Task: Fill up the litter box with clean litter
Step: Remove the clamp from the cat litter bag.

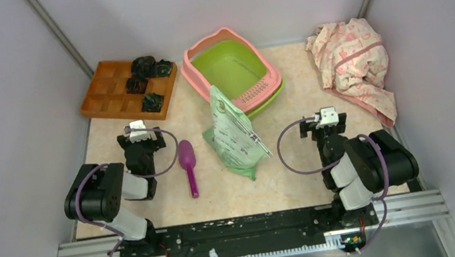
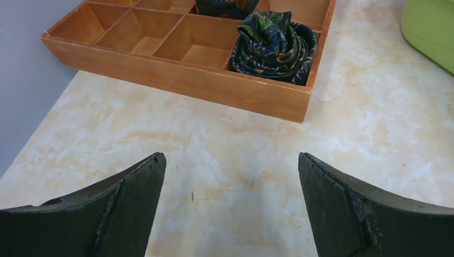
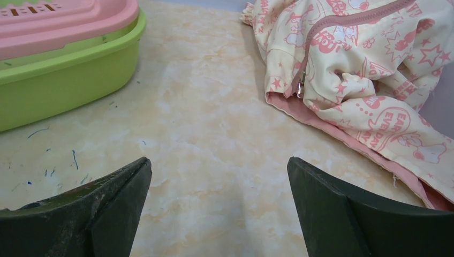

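Two grippers: left gripper (image 1: 137, 129) and right gripper (image 1: 325, 117), jaws spread wide, nothing held. One lime-green plastic litter box with pink rim (image 1: 230, 67), far centre, basin bare; no loose litter is seen. One pale green printed plastic bag (image 1: 234, 134), propped on its near end, is best gripped at both ends and tipped over the basin. One purple plastic scoop (image 1: 187, 164); one compartmented wooden tray (image 1: 106, 95); four dark rolled cloths (image 1: 152, 102); one cream-and-pink garment (image 1: 353, 60).

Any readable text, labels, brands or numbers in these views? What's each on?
"EAR…" over "EVER…": speech bubble printed on the cream and pink garment, right wrist view; the remaining letters are lost in a fold.
Other lettering on the garment: too creased to read.
Pale green bag: dark print, too small to read.
Litter box, wooden tray, purple scoop: no text visible.
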### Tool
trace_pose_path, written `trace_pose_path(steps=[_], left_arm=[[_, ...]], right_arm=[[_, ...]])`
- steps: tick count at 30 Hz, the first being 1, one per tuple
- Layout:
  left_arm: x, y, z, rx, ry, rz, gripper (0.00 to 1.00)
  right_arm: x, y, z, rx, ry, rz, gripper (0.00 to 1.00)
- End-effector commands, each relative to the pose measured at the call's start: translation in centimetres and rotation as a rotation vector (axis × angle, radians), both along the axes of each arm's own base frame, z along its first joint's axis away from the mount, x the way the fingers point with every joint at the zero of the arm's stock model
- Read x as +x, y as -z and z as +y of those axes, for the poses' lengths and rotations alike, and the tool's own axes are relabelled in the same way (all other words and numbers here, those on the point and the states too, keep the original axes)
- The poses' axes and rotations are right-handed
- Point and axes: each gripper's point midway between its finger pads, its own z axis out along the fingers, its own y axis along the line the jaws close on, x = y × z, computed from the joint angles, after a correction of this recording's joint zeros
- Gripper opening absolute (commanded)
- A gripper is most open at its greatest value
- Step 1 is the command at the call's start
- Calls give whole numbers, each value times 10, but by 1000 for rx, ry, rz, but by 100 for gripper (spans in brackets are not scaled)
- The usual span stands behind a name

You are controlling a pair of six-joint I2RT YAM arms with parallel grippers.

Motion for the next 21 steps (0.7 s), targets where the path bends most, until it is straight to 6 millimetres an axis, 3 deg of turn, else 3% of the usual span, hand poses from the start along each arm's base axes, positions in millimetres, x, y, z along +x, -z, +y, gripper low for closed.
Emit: trace_pose_path(steps=[1, 21], left_arm=[[2, -5, -1, -10, 6, -23, 99], [2, -5, -1, -10, 7, -23, 99]], right_arm=[[7, -22, 4, 31, -13, -75, 98], [5, -22, 2, 34, -6, -80, 98]])
